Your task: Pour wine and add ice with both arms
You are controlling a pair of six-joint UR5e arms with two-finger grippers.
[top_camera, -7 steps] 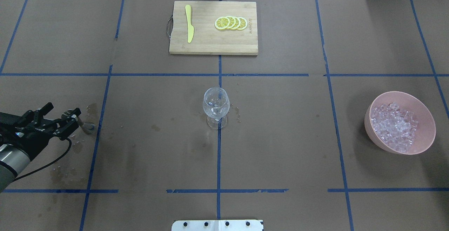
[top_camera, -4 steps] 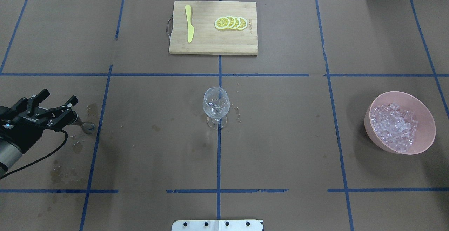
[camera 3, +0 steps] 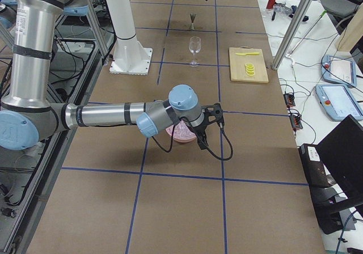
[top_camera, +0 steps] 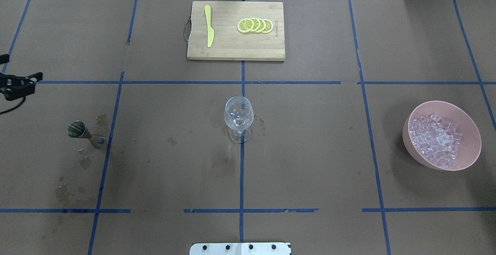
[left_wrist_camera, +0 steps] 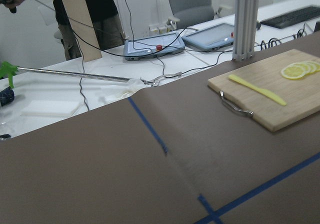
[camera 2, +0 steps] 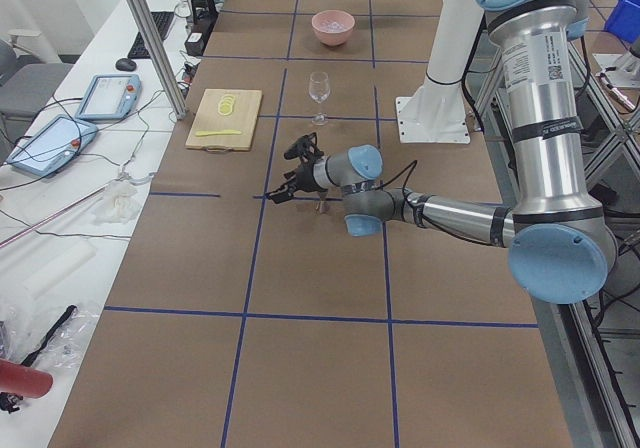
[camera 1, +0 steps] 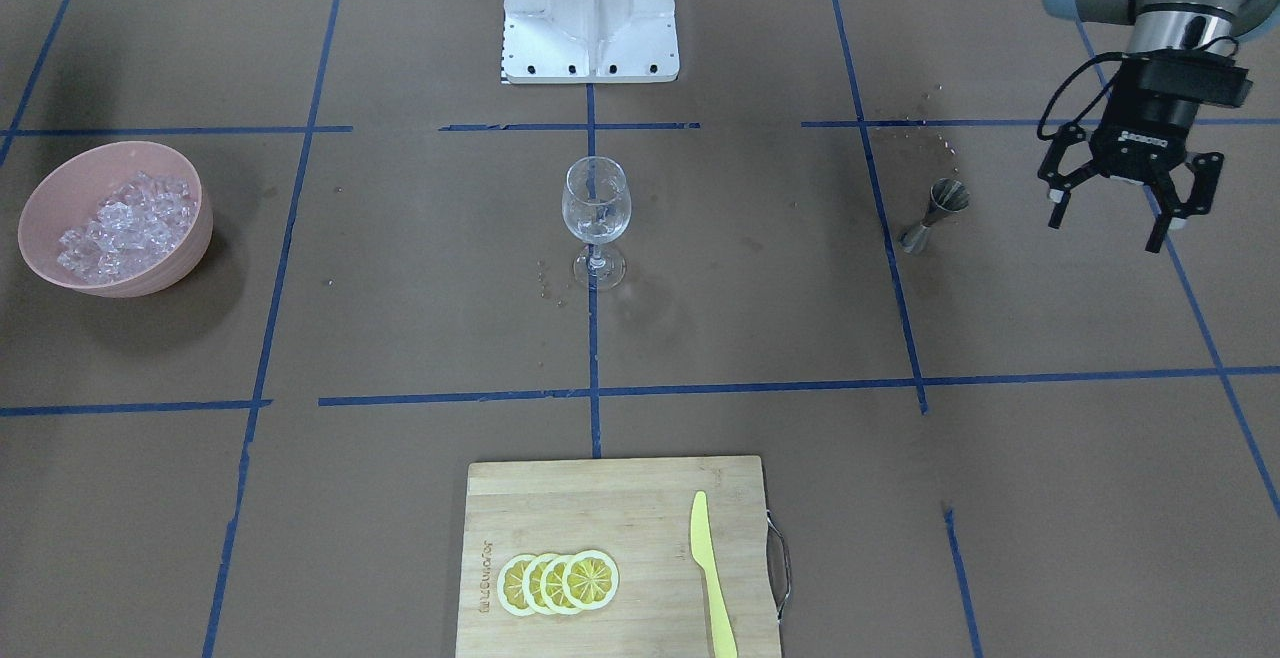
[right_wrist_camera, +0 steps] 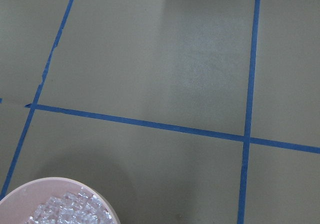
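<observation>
1. Left gripper [camera 1: 1110, 226] hangs above the desk [top_camera: 310, 150] with its fingers spread apart and nothing between them. In the overhead view it sits right at the left frame edge [top_camera: 17, 83], near the desk's left end.
2. Right gripper [camera 3: 209, 123] shows in the right side view, with its fingers apart. It is high up and off to the side of the round pink bowl [top_camera: 406, 136], which its arm partly hides there.
3. Clear glassy ice cubes [top_camera: 436, 140] are heaped in that bowl at the desk's right end. The right wrist view catches the bowl rim [right_wrist_camera: 60, 184] and the ice [right_wrist_camera: 70, 211] in its bottom-left corner.
4. Clear stemmed wine glass [top_camera: 239, 115] stands upright on the centre tape line, well apart from the bowl and from everything else.
5. Small steel double-cone jigger [top_camera: 83, 134] is on the desk on the left, beside a blue tape line. It is well apart from the left gripper, with wet spots [top_camera: 83, 162] around it.
6. Bamboo cutting board [top_camera: 235, 47] lies at the far edge, centred, carrying the fanned yellow lemon slices [top_camera: 255, 25] and a yellow plastic knife [top_camera: 209, 26].
7. White metal base plate [camera 1: 590, 8] is at the robot-side edge, centre.
8. Open brown desk lies between glass and bowl, and between glass and jigger.
</observation>
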